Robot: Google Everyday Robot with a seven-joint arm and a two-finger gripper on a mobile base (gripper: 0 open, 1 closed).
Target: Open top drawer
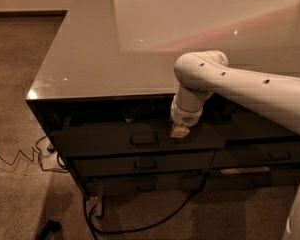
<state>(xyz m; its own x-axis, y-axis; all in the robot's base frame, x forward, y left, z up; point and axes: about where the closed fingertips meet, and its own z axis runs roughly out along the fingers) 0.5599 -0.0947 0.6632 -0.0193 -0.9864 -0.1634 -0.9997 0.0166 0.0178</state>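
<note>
The top drawer has a dark front with a small rectangular pull handle at its centre. It stands a little way out from under the glossy grey cabinet top, and a dark gap shows above its front. My gripper hangs from the white arm, tip down. It is at the top edge of the drawer front, just right of the handle. The drawer's inside is in shadow.
Two lower dark drawer fronts sit beneath, and more drawers are to the right. Black cables and a thin wire lie on the brown carpet by the cabinet's left corner and front.
</note>
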